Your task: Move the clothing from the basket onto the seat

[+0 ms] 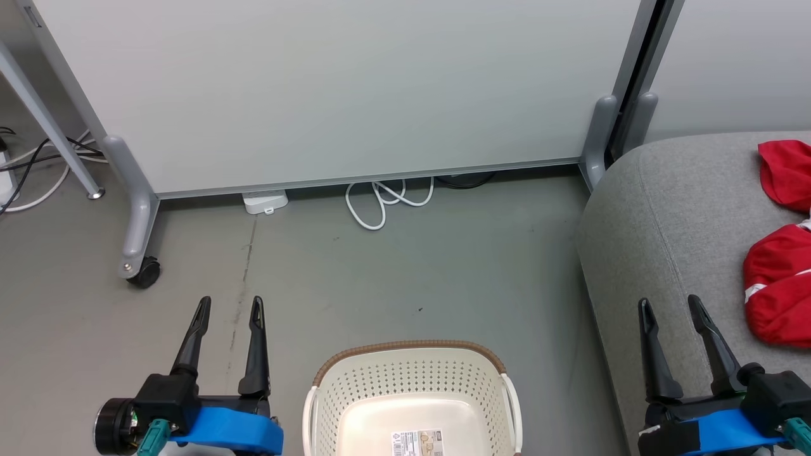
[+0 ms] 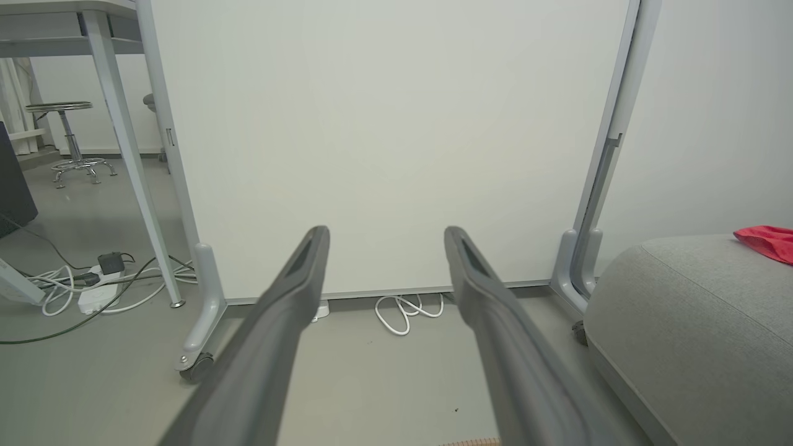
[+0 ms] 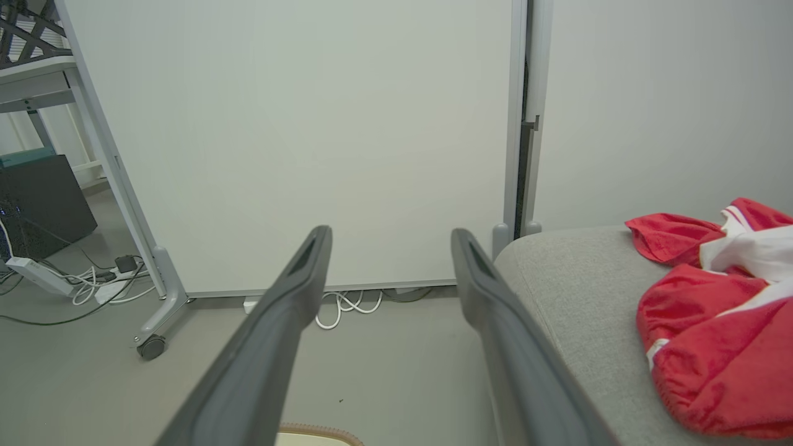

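The cream basket (image 1: 412, 380) with a brown rim stands on the floor at the bottom centre, and its inside holds just a label. Red-and-white clothing lies in one heap on the grey seat (image 1: 659, 215) at the right, with white between its farther and nearer red parts. In the right wrist view the clothing lies right of the fingers. My left gripper (image 1: 230, 307) hangs open left of the basket. Over the seat's left side my right gripper (image 1: 670, 305) is open too, holding nothing.
A white rolling partition (image 1: 342, 88) stands behind the basket, with a castor (image 1: 142, 272) at its left foot. White cable loops (image 1: 386, 199) and a power strip (image 1: 266, 201) lie at its base. A desk leg (image 1: 51, 126) and more cables are at the far left.
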`<state>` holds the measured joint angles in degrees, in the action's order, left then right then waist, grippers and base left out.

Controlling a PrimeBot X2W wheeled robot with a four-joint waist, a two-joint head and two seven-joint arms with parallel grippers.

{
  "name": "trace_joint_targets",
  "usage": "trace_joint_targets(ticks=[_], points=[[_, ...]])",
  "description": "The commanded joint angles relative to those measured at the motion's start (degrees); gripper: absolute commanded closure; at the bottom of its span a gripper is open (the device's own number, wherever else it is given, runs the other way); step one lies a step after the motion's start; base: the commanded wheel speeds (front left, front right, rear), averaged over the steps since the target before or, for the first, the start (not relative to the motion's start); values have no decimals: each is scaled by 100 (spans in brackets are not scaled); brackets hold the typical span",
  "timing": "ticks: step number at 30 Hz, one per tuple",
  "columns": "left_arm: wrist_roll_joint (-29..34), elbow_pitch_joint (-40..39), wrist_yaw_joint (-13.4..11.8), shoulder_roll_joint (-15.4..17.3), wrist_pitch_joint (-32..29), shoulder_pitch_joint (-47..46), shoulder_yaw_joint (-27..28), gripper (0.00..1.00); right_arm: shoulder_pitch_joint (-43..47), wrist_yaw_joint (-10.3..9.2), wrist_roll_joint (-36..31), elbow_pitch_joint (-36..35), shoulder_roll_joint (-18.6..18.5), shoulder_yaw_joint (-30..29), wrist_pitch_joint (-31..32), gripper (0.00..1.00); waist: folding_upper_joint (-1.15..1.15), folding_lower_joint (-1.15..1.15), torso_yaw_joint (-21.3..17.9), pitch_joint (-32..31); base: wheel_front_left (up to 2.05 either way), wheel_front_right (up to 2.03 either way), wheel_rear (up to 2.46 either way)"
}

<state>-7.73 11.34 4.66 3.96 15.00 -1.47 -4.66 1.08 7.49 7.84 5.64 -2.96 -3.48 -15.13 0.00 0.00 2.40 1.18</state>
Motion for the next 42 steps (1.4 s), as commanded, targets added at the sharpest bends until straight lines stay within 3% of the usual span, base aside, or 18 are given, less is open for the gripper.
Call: trace_joint_targets(ticks=[1, 4, 5, 12, 42], points=[[41, 11, 34, -10, 26, 6, 34, 0, 46, 1, 30, 4, 11, 10, -2, 0, 0, 0, -1, 16, 0, 0, 0], [89, 18, 29, -28, 26, -4, 68, 0, 29, 1, 58, 1, 12, 27, -2, 0, 0, 0, -2, 38, 0, 0, 0], [58, 8, 26, -29, 0, 0, 45, 100, 0, 0, 40, 0, 0, 24, 0, 100, 0, 0, -2, 40, 0, 0, 0], [-28, 298, 29, -71, -62, 155, 46, 100, 56, 0, 129, 293, 21, 28, 34, 100, 0, 1, -5, 40, 0, 0, 0], [-3198, 272, 128, -83, -847, -108, 455, 100, -266, 0, 3258, 488, 13, -103, 839, 100, 0, 1, -63, 5, 0, 0, 0]])
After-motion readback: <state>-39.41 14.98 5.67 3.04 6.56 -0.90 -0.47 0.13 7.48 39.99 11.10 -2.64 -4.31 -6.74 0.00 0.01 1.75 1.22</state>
